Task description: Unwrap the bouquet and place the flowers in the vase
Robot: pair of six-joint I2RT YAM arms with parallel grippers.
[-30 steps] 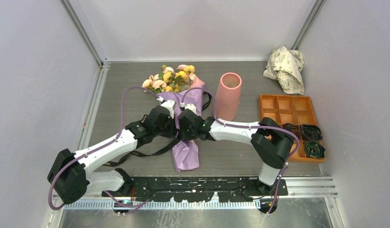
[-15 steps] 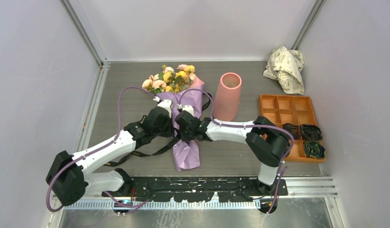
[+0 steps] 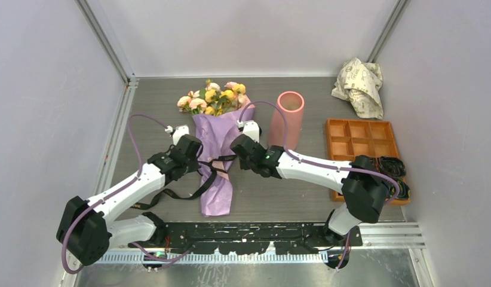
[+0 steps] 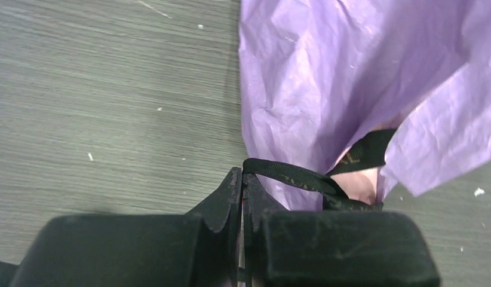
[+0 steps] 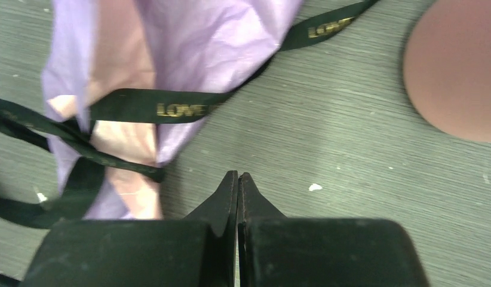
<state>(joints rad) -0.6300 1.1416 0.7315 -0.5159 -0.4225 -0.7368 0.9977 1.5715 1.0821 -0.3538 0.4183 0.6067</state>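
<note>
While the bouquet [image 3: 218,137], a bunch of pink, yellow and cream blooms in a cone of lilac paper, lies flat on the grey table [image 3: 153,107] with its thin black gold-lettered ribbon [image 4: 291,175] not yet undone, most of the risk sits in that tie.

The left hand [image 4: 242,178] has its fingers pressed together. In its wrist view a strand of ribbon runs out from the tips, so it looks clamped on the ribbon just beside the cone's edge. The right hand [image 5: 238,179] is also closed tight, yet nothing shows between its fingers. The ribbon lies apart from it on the paper, and bare table is under its tips.

From this, 3 things could go wrong:
- 1: A pull by the left hand alone may drag the whole light cone across the table instead of loosening the tie, since nothing pins the paper.
- 2: If the strand held is not a free end, pulling could tighten the knot. I cannot tell which strand it is.
- 3: The vase [image 3: 289,119], a tall matte salmon-pink cylinder, stands upright near the right hand, so a sideways sweep of that arm could tip it.

The flowers [image 3: 212,101], green-stemmed artificial roses, sit in the cone's far end. None are in the vase.
</note>
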